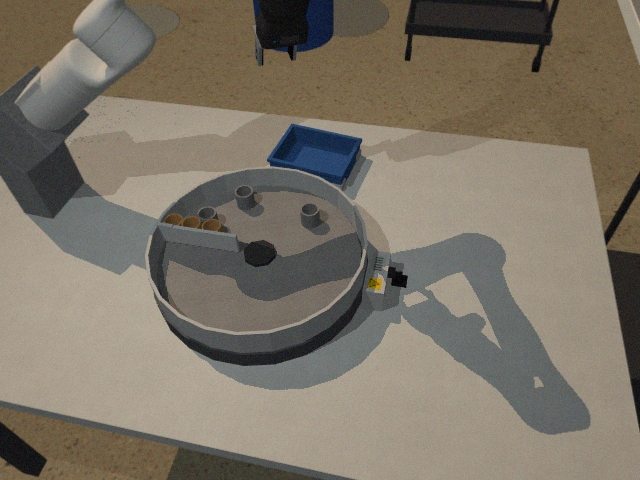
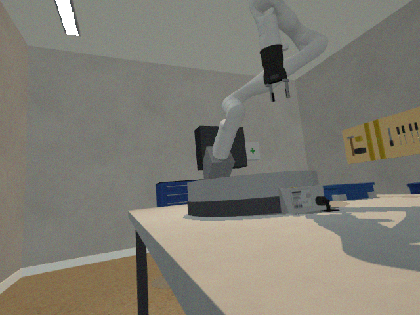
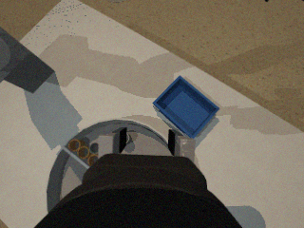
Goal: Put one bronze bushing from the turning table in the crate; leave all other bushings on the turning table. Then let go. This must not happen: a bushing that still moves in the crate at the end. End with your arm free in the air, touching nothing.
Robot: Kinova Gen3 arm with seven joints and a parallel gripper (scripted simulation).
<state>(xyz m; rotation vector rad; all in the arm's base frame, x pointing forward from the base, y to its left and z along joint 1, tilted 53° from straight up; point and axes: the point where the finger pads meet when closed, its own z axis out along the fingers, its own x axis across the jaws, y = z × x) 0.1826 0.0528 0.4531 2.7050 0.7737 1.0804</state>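
Observation:
The round grey turning table (image 1: 256, 268) stands on the white table. Three bronze bushings (image 1: 192, 222) sit side by side at its far left, behind a grey guide bar (image 1: 199, 237); they also show in the wrist view (image 3: 82, 150). Three grey bushings lie on it: one (image 1: 207, 212) next to the bronze ones, one (image 1: 244, 196) at the back, one (image 1: 310, 215) to the right. The blue crate (image 1: 315, 152) stands empty just behind the turning table, also in the wrist view (image 3: 186, 106). My gripper (image 2: 279, 92) hangs open and empty high above the turning table's back edge.
A black hub (image 1: 260, 253) sits at the turning table's centre. A control box with a black knob (image 1: 388, 277) is fixed to its right side. The arm's grey base (image 1: 32, 165) stands at the table's left. A dark cart (image 1: 478, 23) and a blue barrel stand on the floor behind.

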